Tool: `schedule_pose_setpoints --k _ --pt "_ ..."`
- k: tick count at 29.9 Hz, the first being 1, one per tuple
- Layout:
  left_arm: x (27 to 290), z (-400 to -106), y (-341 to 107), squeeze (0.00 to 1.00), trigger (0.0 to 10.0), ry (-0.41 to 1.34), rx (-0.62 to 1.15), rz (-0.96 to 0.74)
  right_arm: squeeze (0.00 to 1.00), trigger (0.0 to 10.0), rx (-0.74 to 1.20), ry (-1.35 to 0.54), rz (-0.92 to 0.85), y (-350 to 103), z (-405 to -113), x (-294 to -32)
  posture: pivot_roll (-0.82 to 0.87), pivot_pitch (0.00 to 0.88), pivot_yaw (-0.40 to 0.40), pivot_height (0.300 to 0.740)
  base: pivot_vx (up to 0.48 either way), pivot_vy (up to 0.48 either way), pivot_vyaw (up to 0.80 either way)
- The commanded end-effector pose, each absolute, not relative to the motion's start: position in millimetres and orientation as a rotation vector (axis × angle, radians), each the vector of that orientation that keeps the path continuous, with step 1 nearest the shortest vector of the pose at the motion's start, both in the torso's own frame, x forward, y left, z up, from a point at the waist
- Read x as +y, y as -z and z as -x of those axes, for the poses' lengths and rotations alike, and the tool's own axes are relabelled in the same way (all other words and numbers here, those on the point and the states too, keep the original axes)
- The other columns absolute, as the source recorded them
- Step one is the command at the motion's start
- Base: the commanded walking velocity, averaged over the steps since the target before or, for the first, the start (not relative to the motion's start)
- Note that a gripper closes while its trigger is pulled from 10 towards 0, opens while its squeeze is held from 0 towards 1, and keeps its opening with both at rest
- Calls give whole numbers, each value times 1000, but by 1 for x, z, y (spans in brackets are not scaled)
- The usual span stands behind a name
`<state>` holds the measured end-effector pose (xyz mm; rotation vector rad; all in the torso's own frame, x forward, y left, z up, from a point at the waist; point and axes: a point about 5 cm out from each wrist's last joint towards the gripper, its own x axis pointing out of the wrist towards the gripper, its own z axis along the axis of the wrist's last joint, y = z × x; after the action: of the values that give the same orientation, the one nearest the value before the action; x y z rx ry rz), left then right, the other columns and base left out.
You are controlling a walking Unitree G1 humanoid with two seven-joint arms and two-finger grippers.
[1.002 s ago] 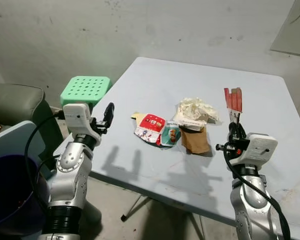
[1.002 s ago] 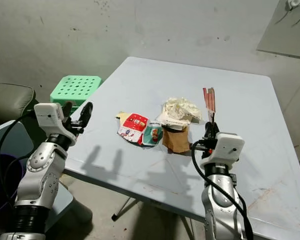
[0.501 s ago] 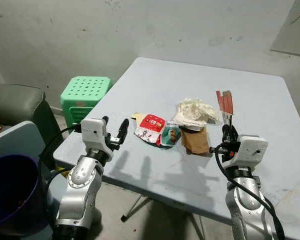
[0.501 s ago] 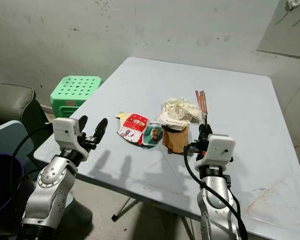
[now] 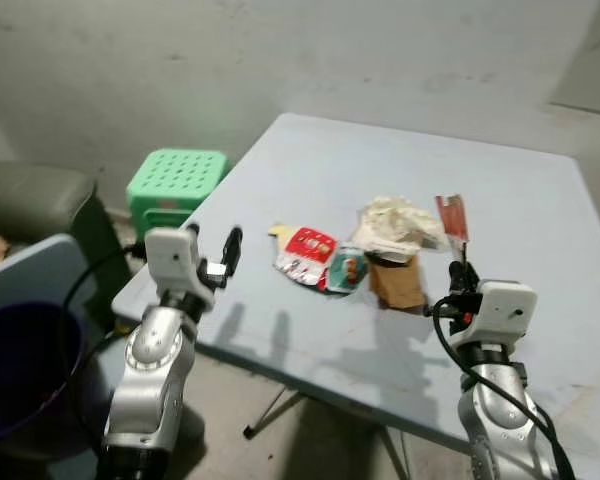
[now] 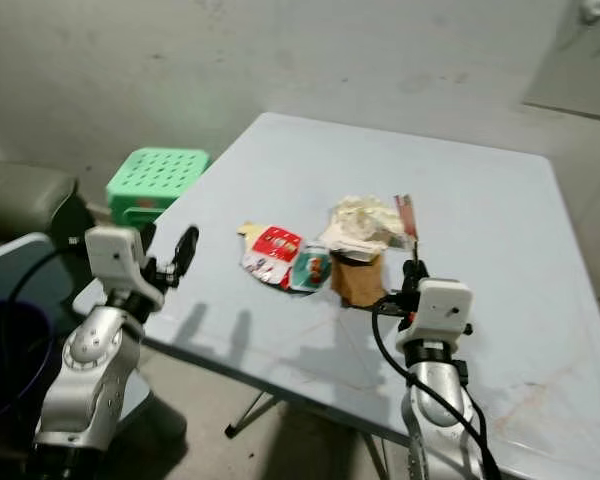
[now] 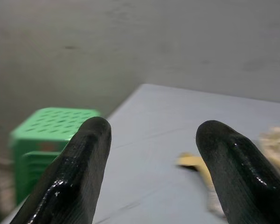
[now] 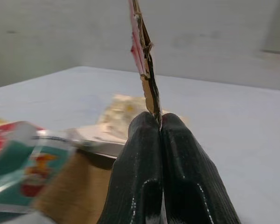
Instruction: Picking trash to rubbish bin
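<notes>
1. The right gripper (image 8: 157, 122) is raised over the near right part of the pale blue table (image 5: 540, 190), its two black fingers pressed together on the lower edge of a red cardboard strip (image 5: 451, 216), which stands upright above them.
2. Just ahead of that gripper and a little toward the robot's left lies the rest of the trash: a brown paper bag (image 5: 393, 281), with a crumpled white wrapper (image 5: 394, 222) resting on its far end.
3. Further to the left of the bag, touching it, is a teal snack packet (image 5: 346, 269), and beside that a red and white snack packet (image 5: 303, 254) with a yellow scrap (image 5: 277, 232) showing at its far corner.
4. The left gripper (image 7: 151, 135) hangs in the air at the table's near left edge, fingers spread apart and holding nothing, pointing level toward the far wall.
5. Beyond the left gripper, off the table, stands a green plastic stool (image 5: 176, 180).
6. To the left of the left arm, low down, is the dark purple rubbish bin (image 5: 20, 365), with a dark chair (image 5: 40, 205) behind it.
</notes>
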<state>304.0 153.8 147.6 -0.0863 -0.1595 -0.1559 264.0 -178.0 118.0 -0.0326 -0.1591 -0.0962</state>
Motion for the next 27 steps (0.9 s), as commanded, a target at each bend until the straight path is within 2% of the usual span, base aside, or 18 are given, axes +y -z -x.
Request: schedule_pose_setpoints --k 1,22,27 --pt "160 -307 -148 0 10000 132 -155 79 0 10000 -180 86 41 -125 -266 -176 -27 0 -1 740 0 0 800" --pt "164 -327 -161 0 10000 147 -177 48 0 10000 -186 67 53 -128 -274 -179 -17 0 -7 740 0 0 800" --pt "161 -328 -162 0 10000 151 -181 52 0 10000 -267 69 7 -142 -273 -187 -16 0 -9 740 0 0 800"
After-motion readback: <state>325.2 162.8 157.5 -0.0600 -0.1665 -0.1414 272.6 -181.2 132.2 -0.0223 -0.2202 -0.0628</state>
